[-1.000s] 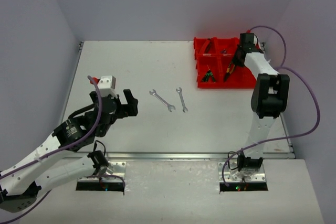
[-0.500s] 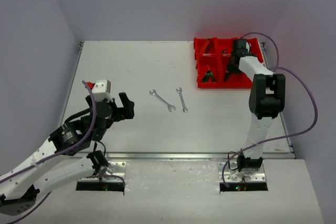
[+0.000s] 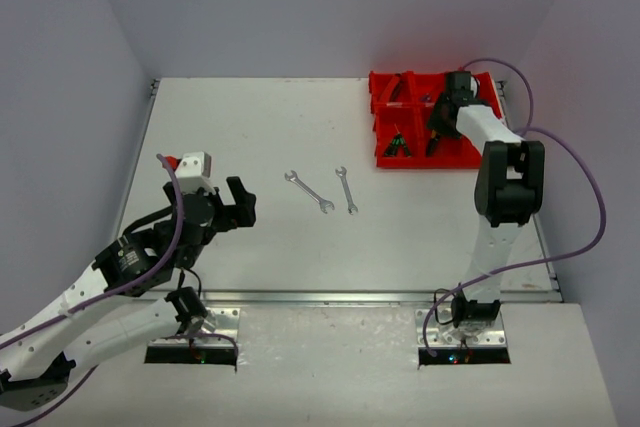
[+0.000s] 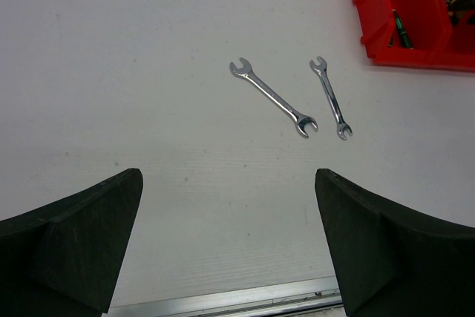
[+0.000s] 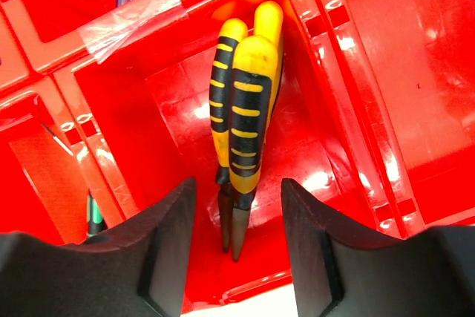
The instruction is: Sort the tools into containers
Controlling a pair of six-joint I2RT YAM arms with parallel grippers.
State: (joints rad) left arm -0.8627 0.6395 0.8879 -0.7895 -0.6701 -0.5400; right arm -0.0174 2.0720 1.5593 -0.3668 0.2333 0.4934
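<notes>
My right gripper hangs in the red containers, jaws apart either side of the yellow-handled screwdrivers lying in that compartment; lifting crookedly, I could snag them or the wall; my left gripper, jaws wide, faces two wrenches on the table, close enough together to catch both.

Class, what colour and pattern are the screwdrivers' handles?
The screwdrivers have yellow handles with black bars, clearest in the right wrist view.

Two silver wrenches mid-table, right hand over red bins
</notes>
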